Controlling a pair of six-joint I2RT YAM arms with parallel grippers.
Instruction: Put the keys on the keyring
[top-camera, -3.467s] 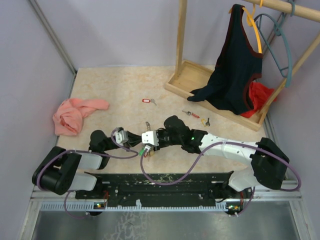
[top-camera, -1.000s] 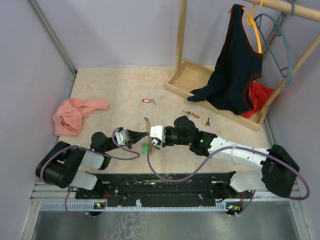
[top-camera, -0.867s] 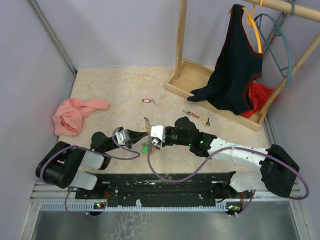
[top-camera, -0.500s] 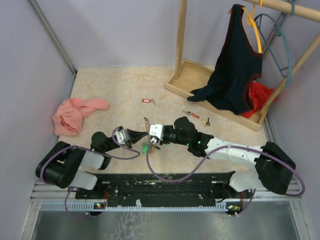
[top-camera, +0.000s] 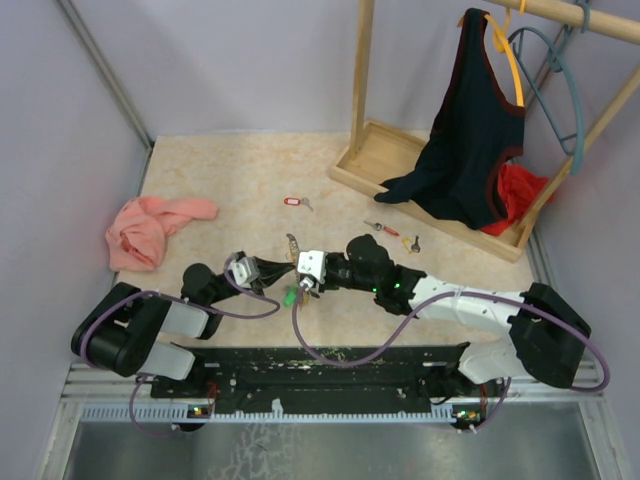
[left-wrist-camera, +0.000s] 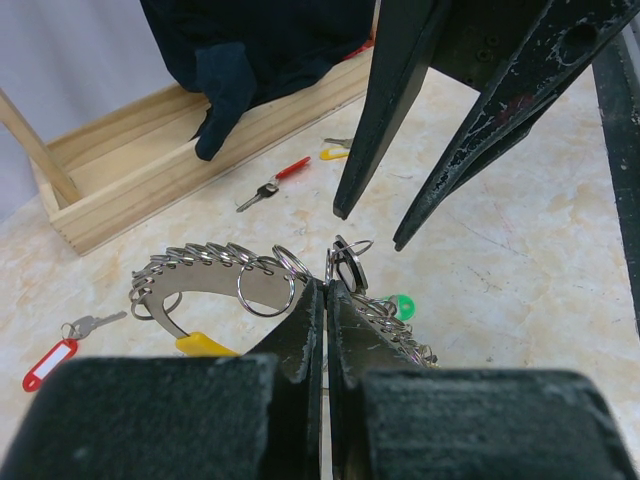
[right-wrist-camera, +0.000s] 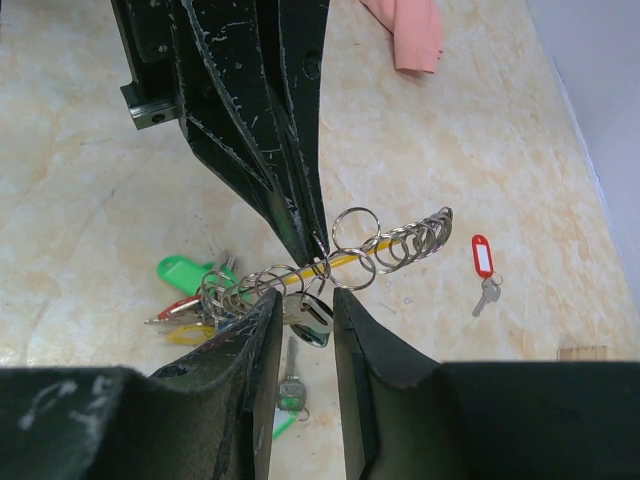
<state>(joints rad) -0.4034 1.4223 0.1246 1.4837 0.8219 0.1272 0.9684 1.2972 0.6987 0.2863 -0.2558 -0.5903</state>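
The keyring (left-wrist-camera: 205, 262) is a curved silvery band strung with many small split rings and green (left-wrist-camera: 398, 303), yellow (left-wrist-camera: 205, 345) and red tagged keys. My left gripper (left-wrist-camera: 326, 285) is shut on it near the middle and holds it well above the table. It also shows in the right wrist view (right-wrist-camera: 390, 240). My right gripper (right-wrist-camera: 305, 300) is open, its fingers (right-wrist-camera: 262, 335) either side of a black-headed key (right-wrist-camera: 318, 320) that hangs from the ring. In the top view the two grippers, left (top-camera: 275, 270) and right (top-camera: 300, 282), meet tip to tip.
Loose keys lie on the table: a red-tagged one (top-camera: 292, 202), a red one (top-camera: 380, 227) and a yellow one (top-camera: 410, 242). A green-headed key (right-wrist-camera: 290, 385) hangs from the keyring. A pink cloth (top-camera: 150, 228) lies at the left. A wooden rack base (top-camera: 400, 170) with clothes stands at the back right.
My right gripper has risen a little and opened slightly round the hanging key. My left gripper has kept its hold on the keyring and has barely moved.
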